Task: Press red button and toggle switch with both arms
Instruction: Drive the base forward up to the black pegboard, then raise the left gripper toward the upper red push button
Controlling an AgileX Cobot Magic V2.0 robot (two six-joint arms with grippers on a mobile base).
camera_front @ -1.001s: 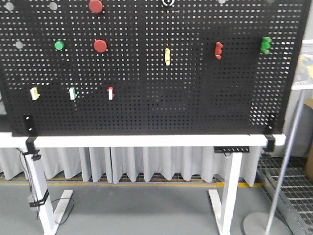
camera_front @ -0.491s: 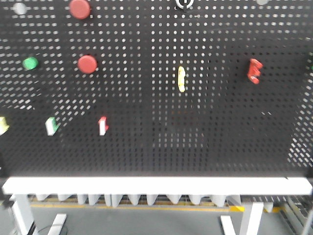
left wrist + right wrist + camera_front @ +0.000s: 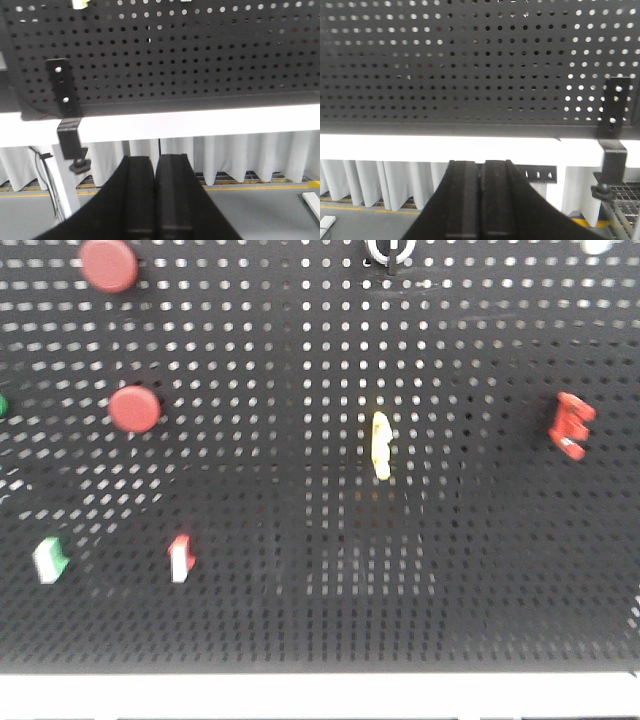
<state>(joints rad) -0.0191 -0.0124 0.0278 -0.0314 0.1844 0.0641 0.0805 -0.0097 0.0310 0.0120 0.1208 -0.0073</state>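
Note:
On the black pegboard (image 3: pixel 300 590) in the front view, the red button (image 3: pixel 108 264) is a round disc at the top left. A near-identical, slightly smaller red disc (image 3: pixel 134 408) sits below it. The toggle switch (image 3: pixel 572 425), an all-red bracket-like lever, is at the right. Neither arm shows in the front view. My left gripper (image 3: pixel 156 159) is shut and empty, low in front of the white table edge (image 3: pixel 200 125). My right gripper (image 3: pixel 481 162) is also shut and empty, below the board's lower edge.
A yellow oval lever (image 3: pixel 380 445) sits mid-board. A red-and-white rocker (image 3: pixel 181 557) and a green-and-white rocker (image 3: pixel 50 559) are at lower left, a knob (image 3: pixel 390 250) at the top. Black clamp brackets (image 3: pixel 62 85) (image 3: pixel 615 107) hold the board on the white table.
The front view has closed in on the pegboard: the board now fills the frame, the table legs and floor have dropped out, and the buttons and switches have spread outward.

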